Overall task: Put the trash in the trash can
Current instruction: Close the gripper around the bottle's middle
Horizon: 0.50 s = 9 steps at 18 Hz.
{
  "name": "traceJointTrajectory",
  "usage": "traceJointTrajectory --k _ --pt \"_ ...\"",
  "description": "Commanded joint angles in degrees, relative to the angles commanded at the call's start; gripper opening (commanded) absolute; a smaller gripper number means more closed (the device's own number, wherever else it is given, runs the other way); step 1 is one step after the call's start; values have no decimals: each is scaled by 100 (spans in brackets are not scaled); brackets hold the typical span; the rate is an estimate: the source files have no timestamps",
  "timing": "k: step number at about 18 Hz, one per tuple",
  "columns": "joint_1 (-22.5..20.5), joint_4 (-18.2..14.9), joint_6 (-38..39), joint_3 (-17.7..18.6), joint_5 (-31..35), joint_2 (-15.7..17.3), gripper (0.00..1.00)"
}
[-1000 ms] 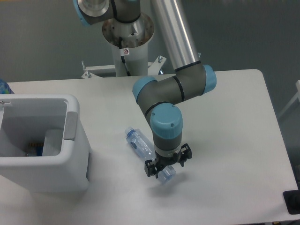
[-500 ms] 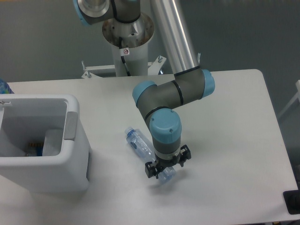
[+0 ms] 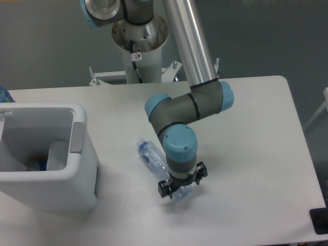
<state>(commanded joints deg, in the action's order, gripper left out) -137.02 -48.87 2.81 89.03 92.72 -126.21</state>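
A crushed clear water bottle [image 3: 151, 156] with a bluish label lies slantwise on the white table, cap end toward the upper left. My gripper [image 3: 181, 188] points straight down over the bottle's lower right end, its black fingers standing either side of it, still spread. The wrist hides that end of the bottle, so contact cannot be made out. The trash can [image 3: 82, 169], a big white bin with a grey side panel, stands at the left edge of the table with some small items at its bottom. The smaller wrapper is not in view.
The arm's base column [image 3: 139, 46] rises behind the table at the back centre. A blue object [image 3: 4, 95] pokes in at the far left edge behind the bin. A dark object [image 3: 320, 220] sits at the front right corner.
The wrist has come down toward the bottle's lower end. The bottle has not moved.
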Motion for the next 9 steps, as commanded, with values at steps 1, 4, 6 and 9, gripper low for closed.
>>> traceJointTrajectory --k 1,4,6,9 --pt "9 0 0 0 0 -9 95" --pt "9 0 0 0 0 -18 90" --pt "17 0 0 9 9 -44 87" --pt "61 0 0 17 79 -53 85"
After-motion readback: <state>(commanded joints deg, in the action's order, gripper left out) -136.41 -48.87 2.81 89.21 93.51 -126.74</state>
